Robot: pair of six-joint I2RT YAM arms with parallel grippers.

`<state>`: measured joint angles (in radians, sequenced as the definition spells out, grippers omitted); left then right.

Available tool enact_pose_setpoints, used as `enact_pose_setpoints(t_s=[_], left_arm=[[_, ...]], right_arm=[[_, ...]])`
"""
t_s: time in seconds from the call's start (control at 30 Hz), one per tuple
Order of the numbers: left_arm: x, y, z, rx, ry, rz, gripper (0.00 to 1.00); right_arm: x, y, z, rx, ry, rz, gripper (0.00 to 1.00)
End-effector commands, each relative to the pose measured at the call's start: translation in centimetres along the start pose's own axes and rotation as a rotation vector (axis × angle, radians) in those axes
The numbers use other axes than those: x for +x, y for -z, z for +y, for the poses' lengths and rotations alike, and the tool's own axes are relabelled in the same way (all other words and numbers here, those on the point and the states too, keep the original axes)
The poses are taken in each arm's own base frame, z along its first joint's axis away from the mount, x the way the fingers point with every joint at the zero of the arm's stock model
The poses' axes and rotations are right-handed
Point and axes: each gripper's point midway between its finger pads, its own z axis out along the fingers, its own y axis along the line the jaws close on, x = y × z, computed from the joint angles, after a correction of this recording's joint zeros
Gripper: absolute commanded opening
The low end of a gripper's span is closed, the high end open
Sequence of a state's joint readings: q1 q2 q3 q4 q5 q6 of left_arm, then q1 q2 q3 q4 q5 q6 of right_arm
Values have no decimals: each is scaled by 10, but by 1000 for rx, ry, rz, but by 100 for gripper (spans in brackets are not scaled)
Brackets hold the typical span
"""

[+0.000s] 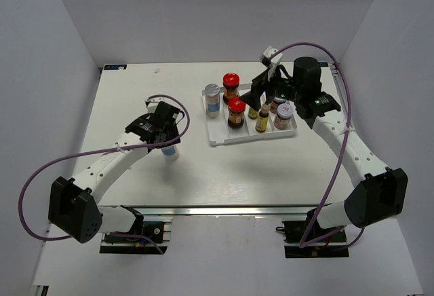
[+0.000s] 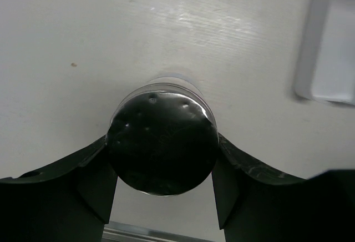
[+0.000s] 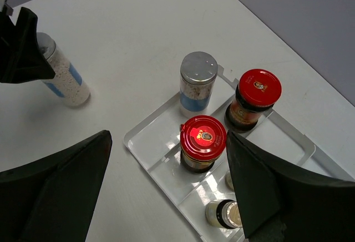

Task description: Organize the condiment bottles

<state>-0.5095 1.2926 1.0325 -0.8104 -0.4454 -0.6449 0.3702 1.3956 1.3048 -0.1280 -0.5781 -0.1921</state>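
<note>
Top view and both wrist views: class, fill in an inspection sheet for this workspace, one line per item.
Surface: white table carrying a divided white tray.
Job's things: seven stand in the tray: one shaker, two red-lidded jars, two yellow bottles, two brownish jars. A loose shaker is held by the left gripper, left of the tray.
Clutter: one small speck near the far edge.
Grippers: left gripper closed on the loose shaker's cap; right gripper open above the tray, holding nothing.
Cables: a purple cable loops along each arm.
Surroundings: plain pale walls on three sides.
</note>
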Motion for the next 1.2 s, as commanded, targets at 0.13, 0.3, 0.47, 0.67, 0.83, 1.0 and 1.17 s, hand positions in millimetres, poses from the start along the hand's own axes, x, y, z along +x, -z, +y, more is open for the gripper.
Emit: enact_pose_setpoints(t_s=[0.13,0.3,0.47,0.67,0.83,1.0,1.17], left_arm=[[-62,61,-87,250,-13,-151,0],[-86,71,-130,324,-44,-189,0],[-106,55,-167,348,-81,-210,0],[-114,35,-195,359,-130,-213,0],[-113,20,-211,364,-159,-195,0],[-101,6,-209,337,-188,-169,0],[-83,-10,-205,314,-222,-131,30]], right_arm=[[-4,16,-11,46,10,-19,88],[5,22,-19,69,-7,-5,88],[9,26,-27,88,-19,-2,88],[13,32,-37,107,-28,-3,88],[17,35,-43,117,-35,3,88],[20,36,-46,122,-41,7,88],[24,34,-48,119,-46,15,88]])
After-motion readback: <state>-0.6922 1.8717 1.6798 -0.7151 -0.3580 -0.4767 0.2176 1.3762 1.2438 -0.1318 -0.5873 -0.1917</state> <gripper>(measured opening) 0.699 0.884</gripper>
